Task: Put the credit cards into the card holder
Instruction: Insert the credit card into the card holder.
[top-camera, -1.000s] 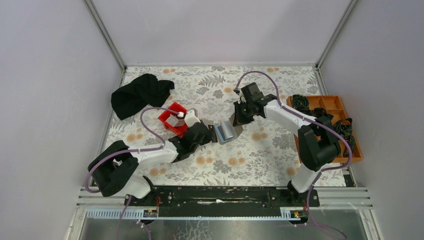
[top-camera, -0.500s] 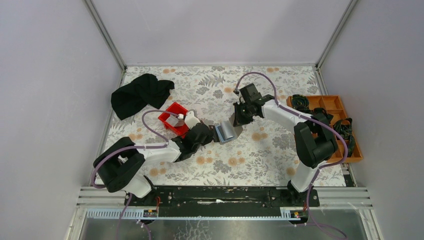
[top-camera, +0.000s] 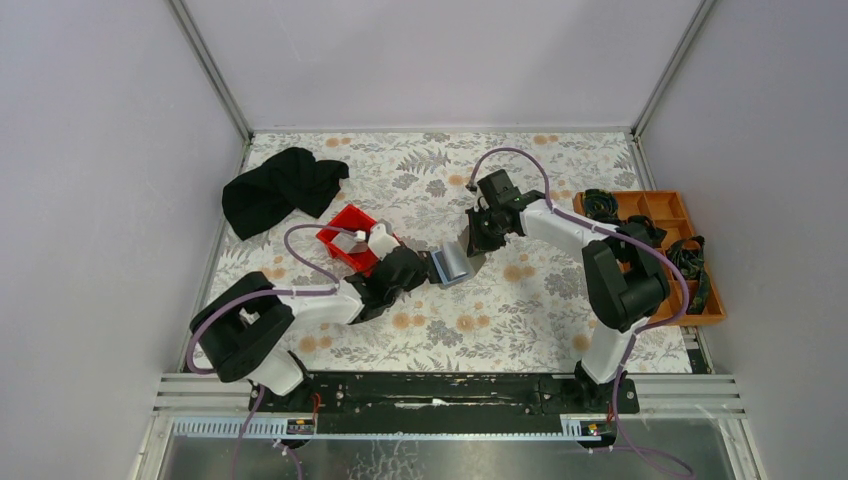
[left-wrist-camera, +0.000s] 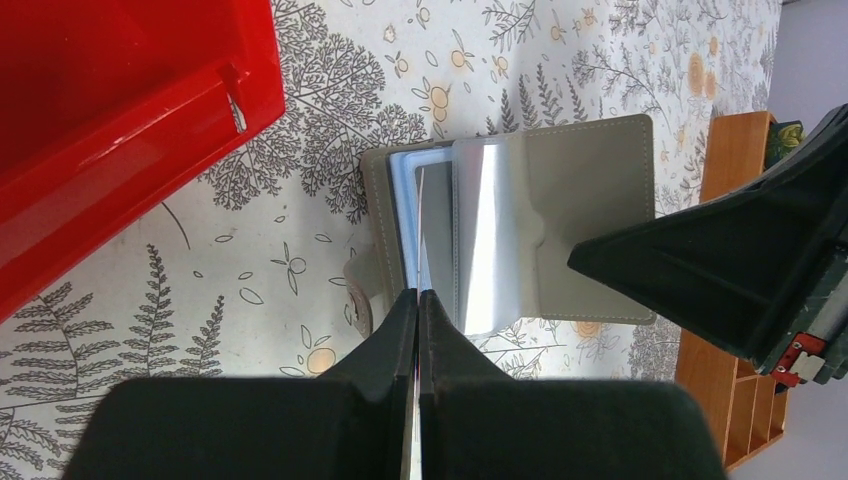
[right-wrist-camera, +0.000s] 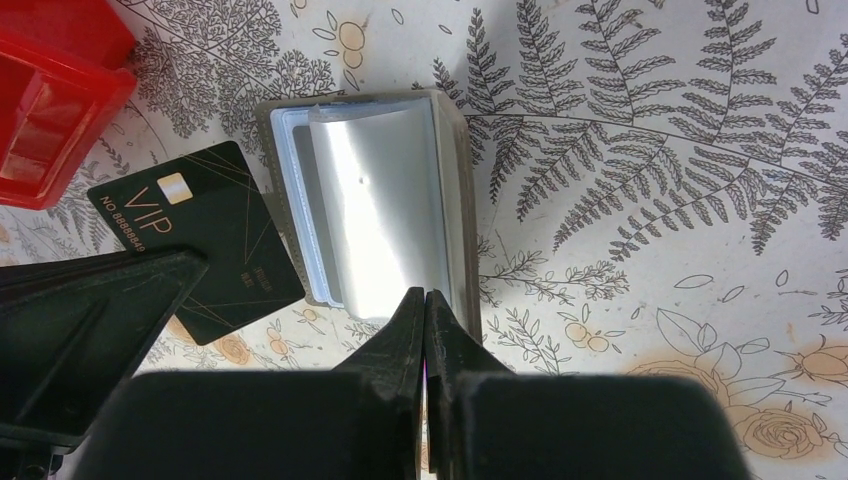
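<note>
- The card holder (top-camera: 452, 265) lies open on the flowered surface (top-camera: 500, 310), near the middle of the top view, between the 2 arms.
- Its grey cover faces down, and shiny clear sleeves (right-wrist-camera: 385, 200) are fanned upward from it.
- The light blue edge of the sleeves shows at the holder's left side in the left wrist view.
- The left pincer (left-wrist-camera: 417, 305) is fully closed on a black card (right-wrist-camera: 215, 240) with gold "VIP" lettering.
- In the left wrist view this card is seen edge-on, reaching up over the sleeves.
- In the right wrist view its corner meets the holder's left edge. I cannot tell whether it is inside a sleeve.
- The right pincer (right-wrist-camera: 425, 305) is fully closed, with its tip at the holder's bottom edge in its own view. I cannot tell whether it pinches a sleeve.
- A red bin (left-wrist-camera: 100, 120) sits at the upper left of the left wrist view, near the holder.
- In the top view a black cloth (top-camera: 283, 188) lies at upper left.
- An orange tray (top-camera: 670, 205) stands at the right edge.
</note>
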